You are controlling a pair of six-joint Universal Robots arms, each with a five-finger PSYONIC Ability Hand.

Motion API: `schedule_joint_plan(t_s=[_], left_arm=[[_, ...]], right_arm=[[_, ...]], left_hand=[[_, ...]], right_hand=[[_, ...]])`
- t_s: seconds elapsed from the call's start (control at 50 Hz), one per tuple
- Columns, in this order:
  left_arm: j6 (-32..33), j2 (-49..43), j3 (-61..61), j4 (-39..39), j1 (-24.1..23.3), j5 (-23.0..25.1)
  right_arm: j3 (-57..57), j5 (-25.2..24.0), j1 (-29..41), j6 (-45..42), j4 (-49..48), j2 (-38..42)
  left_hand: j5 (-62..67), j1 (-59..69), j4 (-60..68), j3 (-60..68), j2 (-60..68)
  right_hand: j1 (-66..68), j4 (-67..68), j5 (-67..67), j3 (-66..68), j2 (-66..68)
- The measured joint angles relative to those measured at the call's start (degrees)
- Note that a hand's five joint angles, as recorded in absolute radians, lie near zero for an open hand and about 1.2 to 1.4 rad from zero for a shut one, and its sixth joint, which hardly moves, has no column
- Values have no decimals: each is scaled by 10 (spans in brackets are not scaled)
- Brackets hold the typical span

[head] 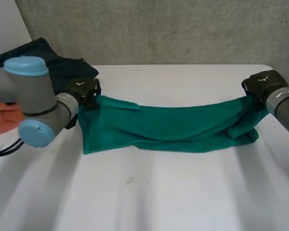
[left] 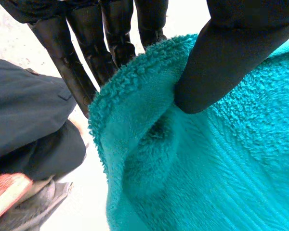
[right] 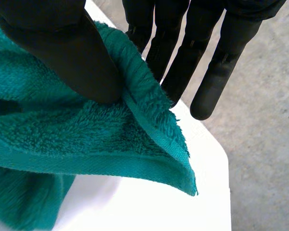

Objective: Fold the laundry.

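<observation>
Across the middle of the white table (head: 149,192) stretches a teal towel (head: 173,127). Its lower part lies on the tabletop, and its top edge dips down in the middle. Both ends of the towel are lifted up. At the towel's left end, the left hand (head: 82,91) pinches the fluffy cloth. Its thumb (left: 231,53) presses the towel against its straight fingers (left: 77,72). At the towel's right end, the right hand (head: 262,85) pinches the top corner. Its thumb (right: 62,53) sits on the hem and its fingers (right: 207,72) are straight behind it. Left of the towel lies an orange cloth (head: 2,118). Behind the towel's left end sits a heap of dark clothes (head: 53,60). Far behind the towel is a grey wall (head: 183,29).
</observation>
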Motion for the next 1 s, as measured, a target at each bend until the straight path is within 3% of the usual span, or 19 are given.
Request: schedule_joint_plan(t_s=[0.06,0.08,0.1,0.12,0.16,0.3,0.42,0.54,0.72,1.0], left_arm=[[2,-40,40,31,-1,1],[3,-55,58,48,-2,1],[3,-65,69,60,-2,2],[4,-74,79,72,-2,2],[4,-82,86,89,-3,2],[9,-33,24,112,-12,3],[28,93,-145,106,-21,3],[73,148,-274,100,-26,4],[140,112,-313,102,-20,23],[143,29,-227,102,-16,38]], right_arm=[[-1,14,7,3,-40,14],[-2,27,11,4,-65,23],[-2,36,14,4,-80,28],[-3,45,17,5,-94,32],[-3,59,23,5,-113,38],[6,82,42,3,-138,45],[20,82,46,2,-134,40],[32,81,46,2,-132,37],[51,79,51,0,-132,37],[67,77,58,-1,-134,39]], left_hand=[[-77,-91,-89,-81,-83],[-294,-342,-311,-299,-315],[-294,-342,-311,-299,-315],[-425,-467,-441,-427,-438],[-488,-504,-503,-490,-490],[-443,-437,-460,-451,-452],[-312,-301,-328,-320,-322],[-280,-276,-293,-287,-289],[-280,-276,-293,-287,-289],[-267,-266,-281,-275,-276]], right_hand=[[0,0,0,0,0],[0,0,0,0,0],[0,0,0,0,0],[0,0,0,0,0],[0,0,0,0,0],[0,0,1,0,0],[0,0,1,0,0],[0,0,1,0,0],[0,0,1,0,0],[0,0,3,0,0]])
